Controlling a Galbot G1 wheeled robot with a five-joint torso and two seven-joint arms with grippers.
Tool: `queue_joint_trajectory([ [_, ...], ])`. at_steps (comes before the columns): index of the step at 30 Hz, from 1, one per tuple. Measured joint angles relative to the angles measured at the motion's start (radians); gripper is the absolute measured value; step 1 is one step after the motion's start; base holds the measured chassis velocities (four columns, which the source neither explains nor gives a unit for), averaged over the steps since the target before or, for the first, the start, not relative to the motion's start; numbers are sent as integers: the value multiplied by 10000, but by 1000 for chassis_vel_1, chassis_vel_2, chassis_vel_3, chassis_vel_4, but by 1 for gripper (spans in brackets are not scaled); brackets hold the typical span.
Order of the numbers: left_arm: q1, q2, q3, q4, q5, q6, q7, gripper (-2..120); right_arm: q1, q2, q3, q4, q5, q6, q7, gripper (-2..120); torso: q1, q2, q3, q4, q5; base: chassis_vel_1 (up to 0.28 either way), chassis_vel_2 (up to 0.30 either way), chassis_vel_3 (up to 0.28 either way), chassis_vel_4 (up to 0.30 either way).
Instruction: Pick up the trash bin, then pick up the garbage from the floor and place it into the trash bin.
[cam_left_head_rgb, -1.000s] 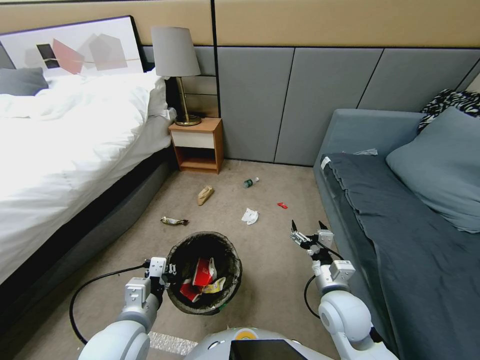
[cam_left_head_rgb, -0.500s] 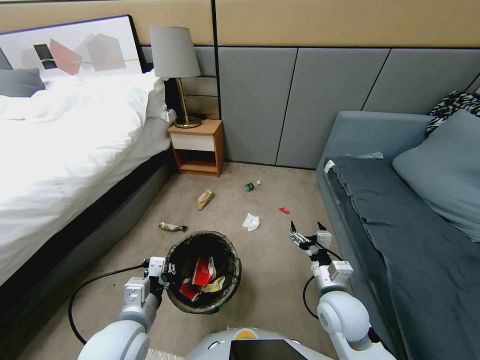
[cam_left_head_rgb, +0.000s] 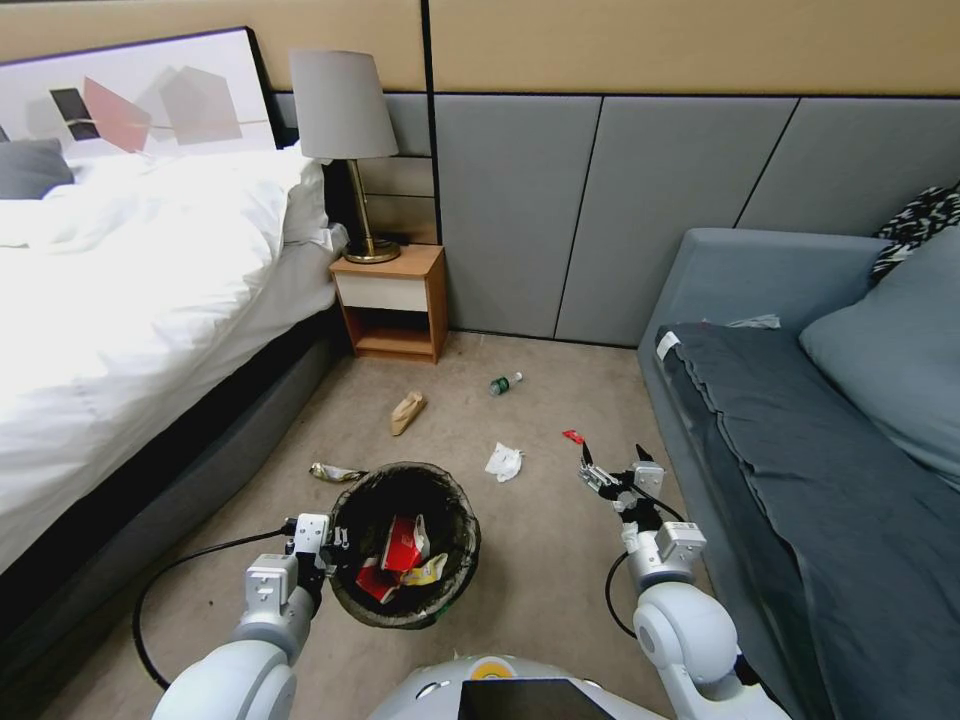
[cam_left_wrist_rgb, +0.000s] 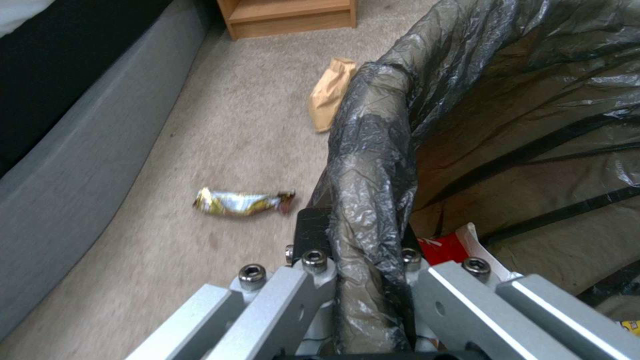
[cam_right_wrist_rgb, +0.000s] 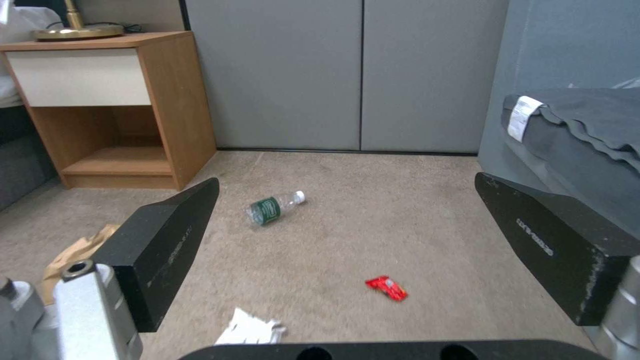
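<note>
low in the frame the left gripper (cam_left_head_rgb: 322, 545) pinches the trash bin (cam_left_head_rgb: 405, 545) rim, right gripper (cam_left_head_rgb: 612, 462) wide open, empty, next needing the red wrapper (cam_left_head_rgb: 572, 436).

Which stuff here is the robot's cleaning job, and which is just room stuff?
Job things:
trash bin, held at its rim by the left gripper
right gripper, open
bottle
tan paper scrap
white paper wad
red wrapper
gold wrapper

Just room stuff:
bed
lamp
nightstand
sofa
</note>
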Motion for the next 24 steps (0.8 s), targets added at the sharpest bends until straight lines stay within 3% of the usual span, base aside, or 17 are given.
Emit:
queue_joint_trajectory([
  [24,23,-60,38,0,96,-38,16,1,-35,3,-20,5,-81,32,14,100,-1,0,-1,1,0,-125,130,125,-125],
])
